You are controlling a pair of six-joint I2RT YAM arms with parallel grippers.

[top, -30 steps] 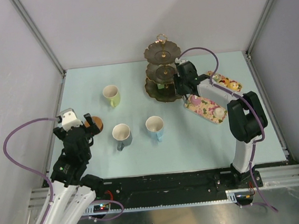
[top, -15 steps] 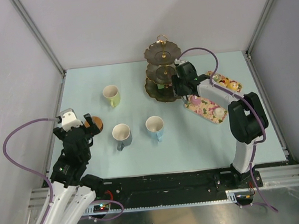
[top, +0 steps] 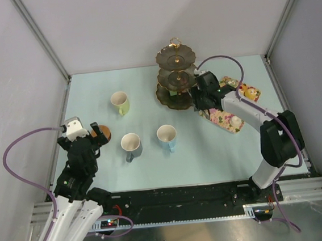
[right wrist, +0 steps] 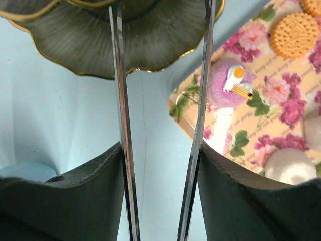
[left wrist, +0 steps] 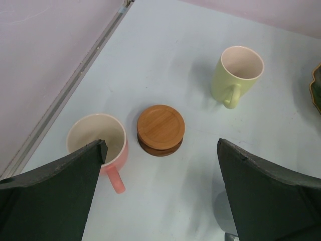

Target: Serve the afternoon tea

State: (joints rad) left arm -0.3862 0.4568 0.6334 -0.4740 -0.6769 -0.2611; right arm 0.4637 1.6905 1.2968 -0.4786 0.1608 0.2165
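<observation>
Where the table (top: 210, 155) lies closest to you, the grey mug (top: 131, 142) and the blue mug (top: 166, 135) stand upright, near each other but apart, with their handles toward you. Just left of them your left gripper (left wrist: 161, 149) hangs released, jaws spread wide, holding nothing. Under its left finger you see the pink mug (left wrist: 95, 138), upright. Just beside the mug is a short stack of round brown coasters (left wrist: 161, 128). Farther out stands the yellow-green mug (left wrist: 241, 70), upright and well apart from the stack.

On your right, the arm reaches across the floral tray (top: 217, 115). The tray carries a purple cake (right wrist: 225, 93) with a yellow topper, a round orange cake (right wrist: 297, 32) and a white cake (right wrist: 288, 165). Your right gripper (right wrist: 160, 150) is grasping thin metal tongs (right wrist: 121, 100), one blade flat against each finger. The blades stand apart with nothing between them, and they run over the scalloped bottom tier and out of view. Farthest off, the dark gold-rimmed three-tier stand (top: 166, 57) is upright at the far middle, just beside the tray's left end. You cannot tell what its tiers hold.
</observation>
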